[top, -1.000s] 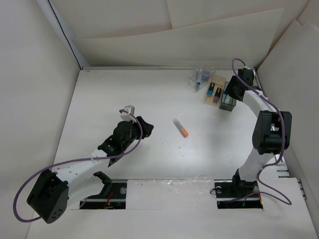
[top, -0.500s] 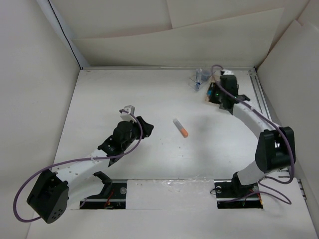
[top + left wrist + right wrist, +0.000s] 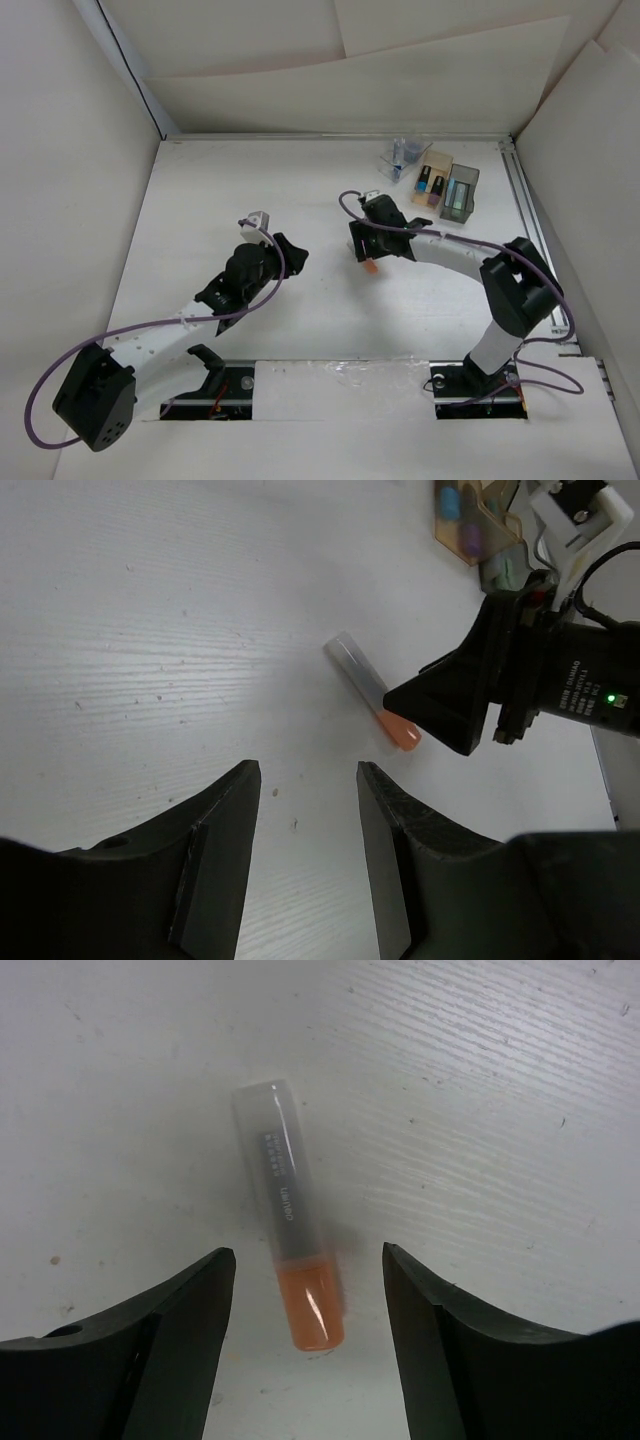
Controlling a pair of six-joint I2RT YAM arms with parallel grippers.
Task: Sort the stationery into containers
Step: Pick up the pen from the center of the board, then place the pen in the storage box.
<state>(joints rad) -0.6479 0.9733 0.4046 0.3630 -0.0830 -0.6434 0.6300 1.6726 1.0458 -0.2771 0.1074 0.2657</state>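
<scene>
An orange-capped short stick point(image 3: 290, 1270) with a grey body lies on the white table; it also shows in the left wrist view point(image 3: 372, 690) and, mostly under the arm, in the top view point(image 3: 370, 268). My right gripper point(image 3: 308, 1265) is open, its fingers either side of the orange end, just above it. My left gripper point(image 3: 308, 780) is open and empty, left of the stick. A clear cup point(image 3: 403, 158), a tan wooden box point(image 3: 433, 179) holding markers, and a dark grey box point(image 3: 459, 194) stand at the back right.
White walls enclose the table on the left, back and right. A metal rail point(image 3: 530, 215) runs along the right edge. The arm bases point(image 3: 470, 380) sit at the near edge.
My right arm has swung from the containers at the back right to the middle, and its open gripper now straddles the orange stick. The left arm has not moved.
</scene>
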